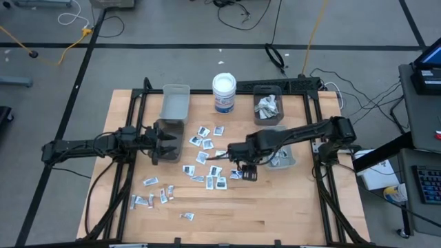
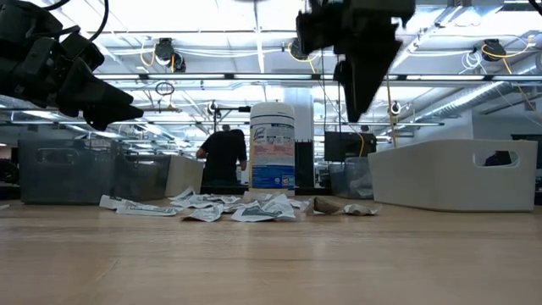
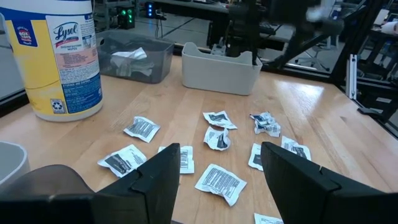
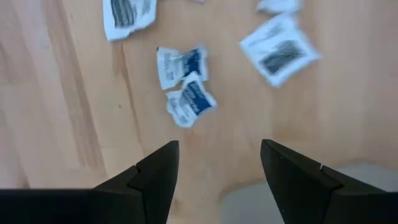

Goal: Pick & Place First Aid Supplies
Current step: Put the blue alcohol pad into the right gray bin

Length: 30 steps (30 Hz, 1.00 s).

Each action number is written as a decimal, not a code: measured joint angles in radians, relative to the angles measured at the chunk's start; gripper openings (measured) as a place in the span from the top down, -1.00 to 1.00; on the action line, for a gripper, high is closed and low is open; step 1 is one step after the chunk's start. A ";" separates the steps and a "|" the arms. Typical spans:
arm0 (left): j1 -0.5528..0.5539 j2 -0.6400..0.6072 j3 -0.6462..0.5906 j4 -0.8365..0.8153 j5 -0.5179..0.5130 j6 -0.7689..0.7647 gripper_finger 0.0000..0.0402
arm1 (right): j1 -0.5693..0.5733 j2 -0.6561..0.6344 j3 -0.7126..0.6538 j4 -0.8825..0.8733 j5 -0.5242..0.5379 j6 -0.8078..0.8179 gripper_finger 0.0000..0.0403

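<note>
right gripper [image 1: 246,172]: fingers sitting wide apart, holding nothing, hovering mid-frame over the packets [image 1: 207,160]
left gripper [image 1: 167,140]: fingers spread wide too, empty, hanging left of center
packets: lying scattered across the middle of the counter [image 1: 275,207], some trailing toward lower left
tub [image 1: 224,93]: standing top center

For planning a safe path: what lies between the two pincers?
High view: scattered first aid packets on bare wood between the left pincer and right pincer.
</note>
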State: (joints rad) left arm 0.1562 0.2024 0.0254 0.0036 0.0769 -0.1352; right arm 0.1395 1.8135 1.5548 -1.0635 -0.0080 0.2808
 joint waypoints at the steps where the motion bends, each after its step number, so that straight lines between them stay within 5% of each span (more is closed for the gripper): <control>1: 0.000 0.000 0.000 0.000 0.000 0.000 -0.14 | 0.006 0.013 -0.012 0.014 -0.001 -0.005 -0.09; 30: 0.000 0.000 0.000 0.000 0.000 0.000 -0.14 | 0.062 0.246 -0.030 0.165 0.027 -0.016 0.02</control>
State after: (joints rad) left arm 0.1566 0.2025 0.0254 0.0035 0.0769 -0.1356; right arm 0.2015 2.0599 1.5246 -0.8987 0.0191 0.2647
